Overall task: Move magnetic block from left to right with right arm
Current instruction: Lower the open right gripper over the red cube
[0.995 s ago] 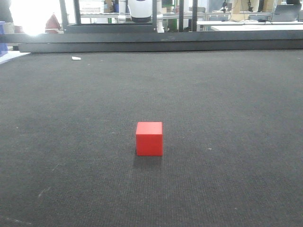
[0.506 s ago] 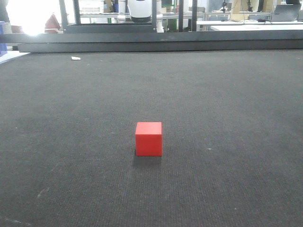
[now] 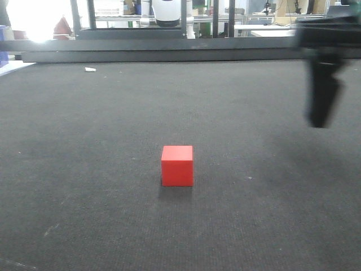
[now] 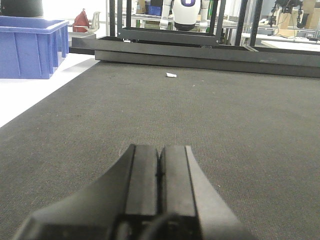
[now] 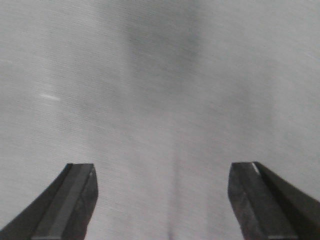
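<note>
The right gripper has swung into the front view since half a second ago, a blurred black shape hanging above the mat. Its fingers stand wide apart with only blurred mat between them, gripping nothing. The magnetic block sits on the mat well off to this gripper's left and lower down, untouched. The left gripper has its fingers pressed together, empty.

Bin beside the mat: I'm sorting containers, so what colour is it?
Blue; the bin shows best in the left wrist view.
</note>
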### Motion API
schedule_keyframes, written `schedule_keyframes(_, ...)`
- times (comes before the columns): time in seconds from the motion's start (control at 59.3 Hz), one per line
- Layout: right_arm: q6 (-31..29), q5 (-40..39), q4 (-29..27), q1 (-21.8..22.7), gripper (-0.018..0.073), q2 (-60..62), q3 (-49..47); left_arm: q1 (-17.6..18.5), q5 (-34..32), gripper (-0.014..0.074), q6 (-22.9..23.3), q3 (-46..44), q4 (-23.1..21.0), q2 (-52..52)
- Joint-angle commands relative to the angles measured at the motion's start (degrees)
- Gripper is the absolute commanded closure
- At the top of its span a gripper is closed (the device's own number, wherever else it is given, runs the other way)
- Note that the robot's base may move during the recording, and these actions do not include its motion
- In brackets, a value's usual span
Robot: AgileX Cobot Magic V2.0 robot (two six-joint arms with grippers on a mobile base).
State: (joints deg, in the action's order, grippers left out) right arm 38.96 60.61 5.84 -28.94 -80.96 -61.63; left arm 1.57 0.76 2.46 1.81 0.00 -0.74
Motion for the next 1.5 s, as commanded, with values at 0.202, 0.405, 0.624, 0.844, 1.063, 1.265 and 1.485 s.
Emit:
schedule_keyframes(0.202,4.91,2.43,0.49,-8.42,-0.0074,-11.36,-14.88,0.3,-5.07,0.0713,0.25,0.54,0.0,-0.52)
schedule_keyframes(0.405,5.01,3.19,-1.88,-12.23,-0.0074,-18.0,-22.21,0.3,-5.07,0.0713,0.25,0.54,0.0,-0.52)
schedule_keyframes(0.624,5.05,3.97,-3.82,-13.37,-0.0074,-23.95,-28.43,0.3,-5.07,0.0713,0.25,0.54,0.0,-0.52)
schedule_keyframes(0.844,6.17,5.89,-3.82,-13.67,-0.0074,-28.79,-33.21,0.3,-5.07,0.0713,0.25,0.54,0.0,-0.52)
schedule_keyframes(1.063,9.79,7.01,-4.32,-13.72,-0.0074,-31.19,-33.98,0.3,-5.07,0.0713,0.25,0.54,0.0,-0.52)
schedule_keyframes(1.265,9.91,6.9,-4.44,-14.21,-0.0073,-32.34,-33.98,0.3,-5.07,0.0712,0.25,0.54,0.0,-0.52)
schedule_keyframes(1.485,9.91,6.41,-4.82,-14.66,-0.0063,-32.4,-33.98,0.3,-5.07,0.0713,0.25,0.54,0.0,-0.52)
